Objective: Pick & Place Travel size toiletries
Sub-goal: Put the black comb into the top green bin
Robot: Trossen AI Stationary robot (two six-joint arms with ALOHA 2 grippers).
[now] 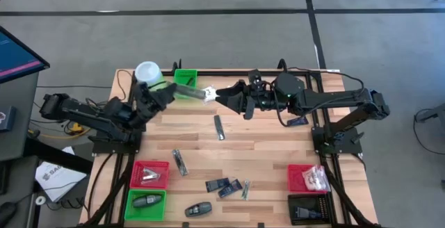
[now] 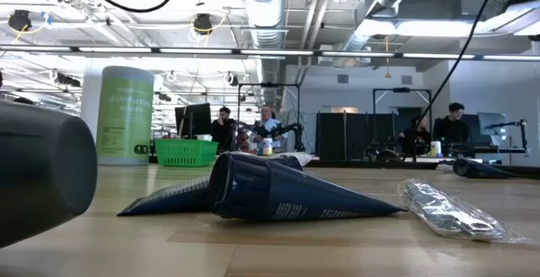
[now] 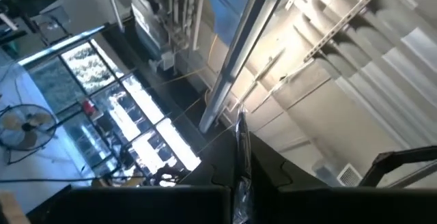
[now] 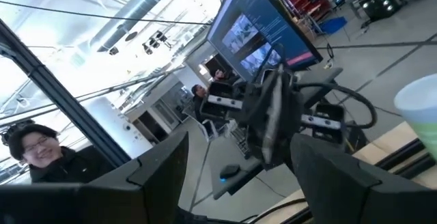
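Jaws first: the left gripper (image 1: pixel 171 88) is clamped tight on a slim silvery packet (image 1: pixel 206 94), holding it up over the back of the tabletop (image 1: pixel 264 151), and the right gripper (image 1: pixel 224 95) faces it with its jaws spread wide, just beside the packet's free end and gripping nothing. In the right wrist view the packet (image 4: pixel 273 118) hangs upright between those two dark fingers (image 4: pixel 164 162), so this looks like a hand-over in mid-air.

To do it well, I'd say the right jaws should close squarely on the packet's middle, not on its flimsy tip, and the left should hold firm until that grip is sure; let go early and it drops toward the green bin (image 1: pixel 185 80) below.

Outward now: loose toiletries lie on the boards, a dark strip (image 1: pixel 218 127) at centre, a silvery one (image 1: pixel 179 162) nearer the front, flat blue-black packets (image 1: pixel 224 185) and a black oval piece (image 1: pixel 198 209) at the front edge.

Bins next. Front left, a red bin (image 1: pixel 149 174) holds a silvery item, and the green one beside it (image 1: pixel 144 204) holds a black oval piece. Front right, another red bin (image 1: pixel 306 178) has crinkly clear sachets, and the black bin (image 1: pixel 309 208) holds small pieces I can't make out. A tall canister with a white lid (image 1: pixel 148 71) stands at the back.
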